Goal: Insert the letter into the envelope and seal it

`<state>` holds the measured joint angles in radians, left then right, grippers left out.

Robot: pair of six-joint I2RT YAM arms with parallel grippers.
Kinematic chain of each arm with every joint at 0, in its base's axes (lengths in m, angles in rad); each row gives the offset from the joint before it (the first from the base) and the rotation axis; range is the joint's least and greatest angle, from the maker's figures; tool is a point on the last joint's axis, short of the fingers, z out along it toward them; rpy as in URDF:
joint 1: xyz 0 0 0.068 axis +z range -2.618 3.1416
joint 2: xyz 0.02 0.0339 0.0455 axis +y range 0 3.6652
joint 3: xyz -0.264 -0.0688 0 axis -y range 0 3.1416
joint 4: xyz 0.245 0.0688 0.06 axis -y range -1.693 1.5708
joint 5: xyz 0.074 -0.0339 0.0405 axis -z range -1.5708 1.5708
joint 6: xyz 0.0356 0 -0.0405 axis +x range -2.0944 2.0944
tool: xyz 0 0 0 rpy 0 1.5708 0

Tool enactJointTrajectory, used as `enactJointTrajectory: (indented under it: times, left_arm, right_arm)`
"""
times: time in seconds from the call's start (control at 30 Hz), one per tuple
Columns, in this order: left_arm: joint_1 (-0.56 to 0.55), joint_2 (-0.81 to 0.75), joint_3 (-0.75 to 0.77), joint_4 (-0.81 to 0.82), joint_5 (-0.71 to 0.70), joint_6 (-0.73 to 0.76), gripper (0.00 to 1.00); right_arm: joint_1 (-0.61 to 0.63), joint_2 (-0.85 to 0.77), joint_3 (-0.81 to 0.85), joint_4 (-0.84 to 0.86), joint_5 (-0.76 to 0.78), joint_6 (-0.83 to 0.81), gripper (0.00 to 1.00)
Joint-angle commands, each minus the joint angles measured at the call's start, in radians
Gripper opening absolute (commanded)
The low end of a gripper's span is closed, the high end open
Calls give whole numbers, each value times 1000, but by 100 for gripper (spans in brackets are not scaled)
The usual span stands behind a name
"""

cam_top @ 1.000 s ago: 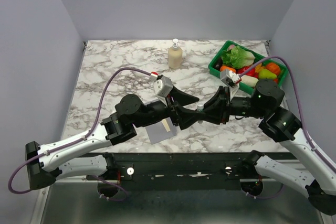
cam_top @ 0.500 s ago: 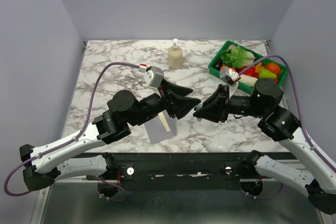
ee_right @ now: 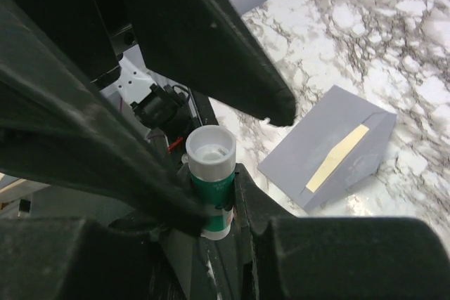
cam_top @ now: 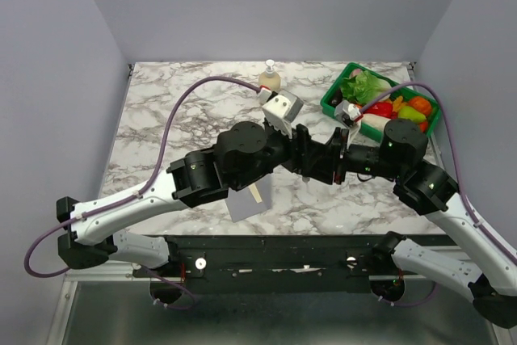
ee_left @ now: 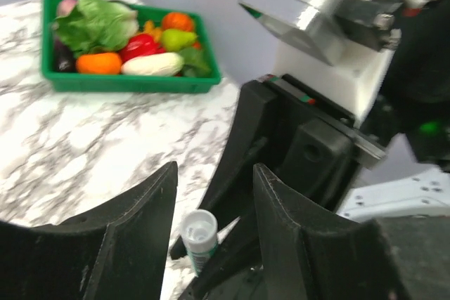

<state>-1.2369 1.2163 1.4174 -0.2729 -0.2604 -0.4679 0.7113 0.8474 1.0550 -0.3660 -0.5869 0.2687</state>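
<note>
The grey envelope [cam_top: 242, 207] lies flat near the table's front edge, also in the right wrist view [ee_right: 313, 151]. Only a cream strip of the letter [ee_right: 338, 156] shows along its opening [cam_top: 258, 194]. My right gripper [ee_right: 211, 205] is shut on a green-and-white glue stick [ee_right: 210, 186], held above the table with its white cap end toward the left arm. My left gripper [ee_left: 214, 177] is open, with a finger [ee_left: 140, 216] on either side of the glue stick [ee_left: 199, 238] and a gap showing on both sides. In the top view both grippers meet mid-table [cam_top: 313, 163] and hide the stick.
A green basket [cam_top: 334, 94] of toy vegetables stands at the back right, also in the left wrist view [ee_left: 133, 83]. A soap dispenser bottle [cam_top: 267, 77] stands at the back centre, partly behind the left wrist. The envelope lies below and left of the two grippers.
The left arm has swung up and to the right, bringing its gripper round the glue stick's end, and its jaws have narrowed. The right gripper has barely moved.
</note>
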Motion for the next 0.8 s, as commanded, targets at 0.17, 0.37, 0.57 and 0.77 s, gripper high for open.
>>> enactJointTrajectory:
  times: [0.17,0.37,0.57,0.77]
  left_arm:
    - [-52,66,113,-235,-181,31,53]
    - [-61,58,94,-236,-181,2,54]
    - [-67,58,71,-201,-148,-20,52]
    - [-70,58,60,-180,-143,-21,8]
  right_arm:
    - [2,-22,-1,-14,73,0,1]
    - [4,-54,-15,4,176,15,1]
    - [2,-88,-39,39,237,41,1]
    - [2,-99,-46,44,242,47,1]
